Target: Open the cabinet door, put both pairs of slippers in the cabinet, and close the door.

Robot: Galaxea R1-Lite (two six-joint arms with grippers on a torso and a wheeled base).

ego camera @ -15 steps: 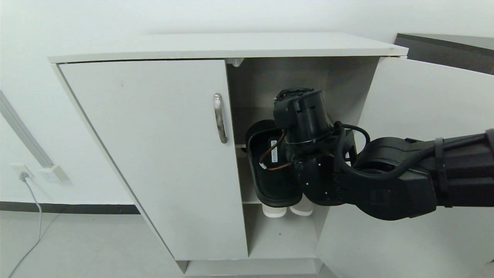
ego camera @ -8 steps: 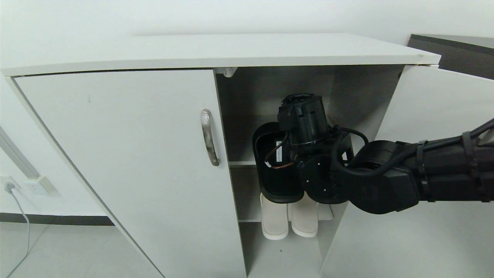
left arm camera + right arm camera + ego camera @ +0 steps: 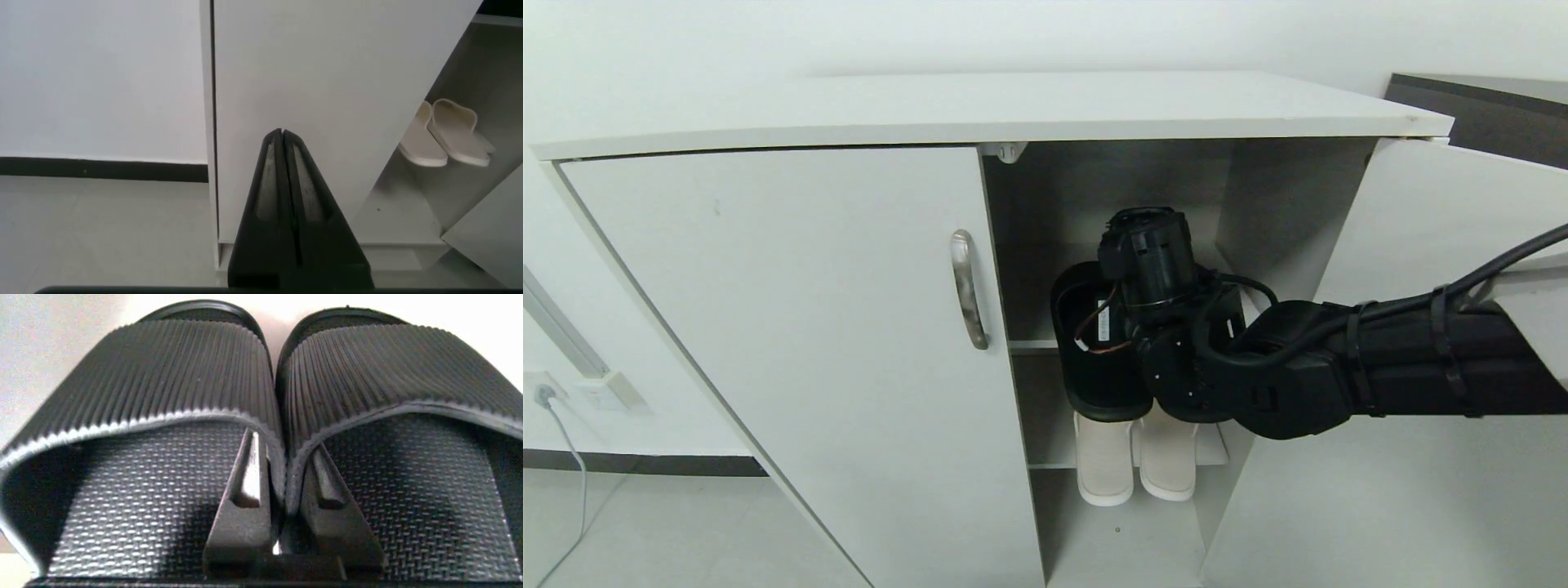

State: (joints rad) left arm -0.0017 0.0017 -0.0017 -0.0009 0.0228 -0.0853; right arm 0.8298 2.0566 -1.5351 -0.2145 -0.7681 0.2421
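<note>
The white cabinet (image 3: 980, 102) has its right door (image 3: 1413, 245) swung open and its left door (image 3: 800, 327) closed. A white pair of slippers (image 3: 1135, 457) lies on a lower shelf, also seen as white slippers (image 3: 449, 135) from the left wrist. My right gripper (image 3: 282, 494) is shut on the black pair of slippers (image 3: 278, 400), pinching the two inner edges together, and holds the black slippers (image 3: 1094, 343) at the middle shelf's front edge inside the opening. My left gripper (image 3: 283, 139) is shut on nothing, low in front of the closed left door.
The left door carries a metal handle (image 3: 968, 290). A wall socket with a cable (image 3: 543, 396) sits low on the wall at left. Grey floor (image 3: 98, 237) lies in front of the cabinet.
The head camera moved closer to the cabinet. My right arm has pushed the black slippers a little deeper into the cabinet, towards the middle shelf.
</note>
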